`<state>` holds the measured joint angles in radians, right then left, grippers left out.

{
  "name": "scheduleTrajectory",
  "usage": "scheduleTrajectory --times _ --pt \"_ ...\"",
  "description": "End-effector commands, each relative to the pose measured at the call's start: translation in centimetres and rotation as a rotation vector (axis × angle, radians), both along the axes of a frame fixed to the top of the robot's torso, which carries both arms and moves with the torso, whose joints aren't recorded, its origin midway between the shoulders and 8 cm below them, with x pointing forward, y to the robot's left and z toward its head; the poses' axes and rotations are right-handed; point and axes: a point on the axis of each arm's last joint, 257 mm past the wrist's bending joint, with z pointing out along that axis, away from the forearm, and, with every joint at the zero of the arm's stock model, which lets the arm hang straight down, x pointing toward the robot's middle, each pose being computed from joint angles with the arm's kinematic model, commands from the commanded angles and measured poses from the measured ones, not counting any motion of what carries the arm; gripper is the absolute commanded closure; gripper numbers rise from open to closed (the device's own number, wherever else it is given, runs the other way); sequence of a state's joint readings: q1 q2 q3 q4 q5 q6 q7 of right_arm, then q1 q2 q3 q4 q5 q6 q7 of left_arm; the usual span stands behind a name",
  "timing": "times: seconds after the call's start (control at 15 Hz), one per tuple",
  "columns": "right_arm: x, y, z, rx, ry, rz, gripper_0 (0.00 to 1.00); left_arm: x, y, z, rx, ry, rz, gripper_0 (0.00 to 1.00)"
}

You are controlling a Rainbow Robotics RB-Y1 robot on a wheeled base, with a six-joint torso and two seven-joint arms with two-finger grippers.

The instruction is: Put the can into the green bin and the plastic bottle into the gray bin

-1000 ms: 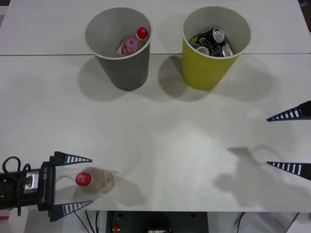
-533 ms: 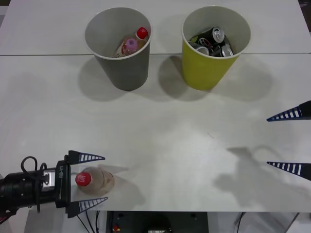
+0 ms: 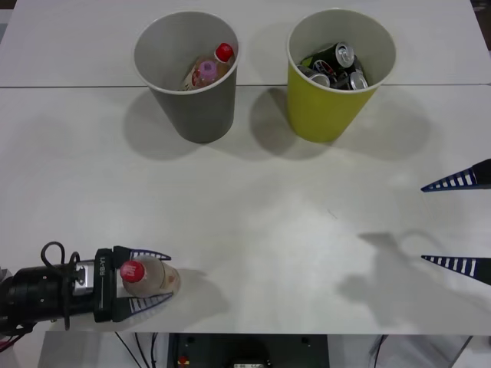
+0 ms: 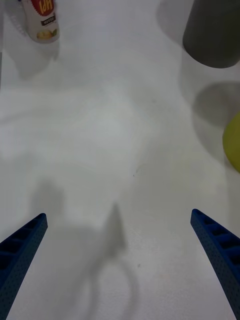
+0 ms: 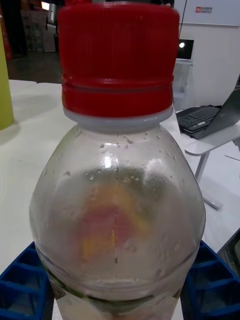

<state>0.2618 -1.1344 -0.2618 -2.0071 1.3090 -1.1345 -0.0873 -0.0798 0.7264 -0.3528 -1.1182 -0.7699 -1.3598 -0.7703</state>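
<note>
The left claw sits at the near left corner of the bench, its blue fingers closed in on either side of the bottle, which stands upright close to the bench's front edge. In the left wrist view the bottle stands between the ribbed fingers, which press at both of its flanks, red cap up and droplets on the clear shoulder.

The right claw hangs over the right edge of the bench with its fingers spread wide and nothing between them. Its wrist view looks across bare bench toward the bottle far off, with the gray bin and a sliver of the green bin to one side.

The gray bin stands at the far left of centre and holds a pinkish red-capped bottle. The green bin stands beside it to the right, apart from it, with several cans inside. Both bins sit just in front of a seam across the bench.

Between the bins and the front edge the bench top is bare, a wide open stretch from the bottle up to the gray bin.
</note>
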Motion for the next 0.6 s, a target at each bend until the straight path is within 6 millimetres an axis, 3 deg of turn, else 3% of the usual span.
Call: scheduleTrajectory --times 0.07,0.4,0.6 --pt "0.0 0.0 0.0 0.0 0.0 0.0 0.0 0.1 -0.2 0.1 -0.006 0.002 0.0 1.0" --pt "0.0 0.0 0.0 0.0 0.0 0.0 0.0 0.7 0.0 0.5 -0.007 0.006 0.005 1.0" --pt "0.0 0.0 0.0 0.0 0.0 0.0 0.0 1.7 1.2 1.3 0.025 0.043 0.013 1.0"
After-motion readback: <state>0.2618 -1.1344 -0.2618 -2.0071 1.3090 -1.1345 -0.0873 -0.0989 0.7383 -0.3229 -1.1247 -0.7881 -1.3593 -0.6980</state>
